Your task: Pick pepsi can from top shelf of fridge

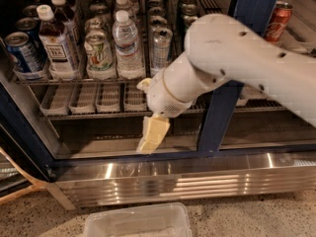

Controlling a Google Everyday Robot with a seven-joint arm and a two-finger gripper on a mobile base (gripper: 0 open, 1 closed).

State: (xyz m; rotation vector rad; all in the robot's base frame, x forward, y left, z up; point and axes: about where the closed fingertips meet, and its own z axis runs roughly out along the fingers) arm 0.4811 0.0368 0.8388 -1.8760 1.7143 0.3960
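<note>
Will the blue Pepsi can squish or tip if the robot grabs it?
Probably won't squish: the pepsi can looks metal and undented. It might tip, standing tall at the front of the top shelf. The gripper hangs below that shelf, further right.

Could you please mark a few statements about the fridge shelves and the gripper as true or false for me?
1. The gripper hangs lower than the top shelf. True.
2. The pepsi can is in the gripper. False: it stands at the left end of the top shelf, apart from the gripper.
3. A red cola can stands to the right of the blue door post. True.
4. The water bottle lies on its side. False: it stands upright.
</note>
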